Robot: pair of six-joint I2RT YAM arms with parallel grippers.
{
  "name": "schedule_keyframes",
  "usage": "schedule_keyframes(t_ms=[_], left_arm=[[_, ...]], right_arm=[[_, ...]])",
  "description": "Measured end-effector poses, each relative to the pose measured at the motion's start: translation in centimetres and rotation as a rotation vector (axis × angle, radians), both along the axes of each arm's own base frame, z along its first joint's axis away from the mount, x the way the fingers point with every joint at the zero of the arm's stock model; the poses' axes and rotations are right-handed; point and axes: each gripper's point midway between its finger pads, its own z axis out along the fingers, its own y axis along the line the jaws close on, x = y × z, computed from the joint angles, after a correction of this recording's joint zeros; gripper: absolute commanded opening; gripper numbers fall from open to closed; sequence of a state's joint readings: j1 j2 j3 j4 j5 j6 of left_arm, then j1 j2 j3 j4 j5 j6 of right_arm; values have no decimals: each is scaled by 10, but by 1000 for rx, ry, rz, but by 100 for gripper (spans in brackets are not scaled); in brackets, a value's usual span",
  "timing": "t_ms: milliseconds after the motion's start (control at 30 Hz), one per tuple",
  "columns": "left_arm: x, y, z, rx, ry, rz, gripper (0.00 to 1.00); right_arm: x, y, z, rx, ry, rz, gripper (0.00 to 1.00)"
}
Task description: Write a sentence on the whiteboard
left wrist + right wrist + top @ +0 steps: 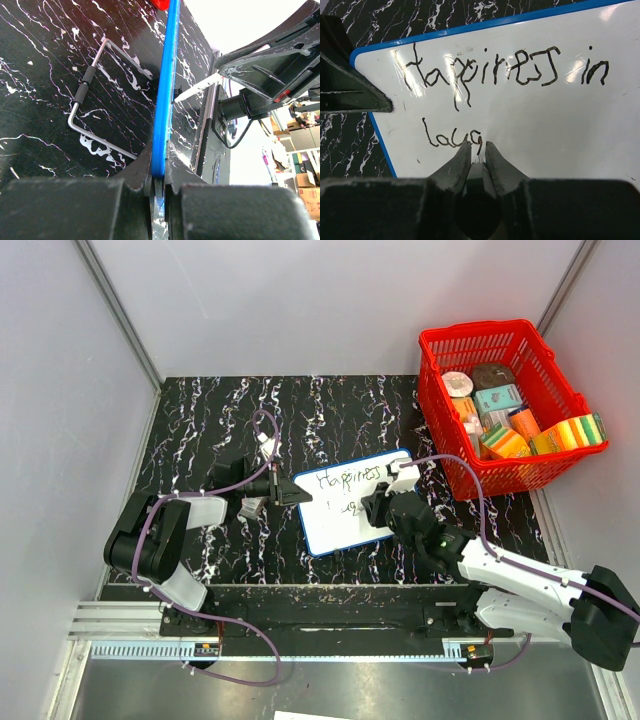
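Black marbled table (200, 420) fills mid-frame, with the whiteboard (345, 520) at its centre. Left gripper (159, 170) is clamped on the board's blue rim. Right gripper (478, 150) pinches a marker (197, 89) just under the sentence (500, 75), beside "laug".

Black table top (200, 420) with white marble veining fills the centre of the top view. Plain pale grey walls (330, 300) enclose it at left, rear and right, joined by metal corner strips (118, 315) at upper left and upper right. A metal rail (110, 620) runs along the lower edge, with a dull grey surface (350, 690) below it. Lighting is bright and even. In the left wrist view, lower right, shelves (300, 170) hold boxes, blurred.
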State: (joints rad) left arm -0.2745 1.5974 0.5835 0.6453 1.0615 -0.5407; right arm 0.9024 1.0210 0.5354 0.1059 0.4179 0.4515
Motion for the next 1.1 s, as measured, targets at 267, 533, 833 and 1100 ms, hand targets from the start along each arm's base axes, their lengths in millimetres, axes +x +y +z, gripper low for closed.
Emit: schedule_keyframes(t_ms=[267, 533, 833, 1100], left_arm=[[0, 0, 0, 0, 0, 0, 0], [0, 0, 0, 0, -1, 0, 0], [0, 0, 0, 0, -2, -1, 0], [0, 0, 0, 0, -2, -1, 0]], right_arm=[[-3, 2, -3, 6, 12, 16, 0], [-3, 3, -2, 19, 18, 13, 0], [-5, 6, -1, 39, 27, 24, 0], [-11, -2, 43, 165, -56, 19, 0]])
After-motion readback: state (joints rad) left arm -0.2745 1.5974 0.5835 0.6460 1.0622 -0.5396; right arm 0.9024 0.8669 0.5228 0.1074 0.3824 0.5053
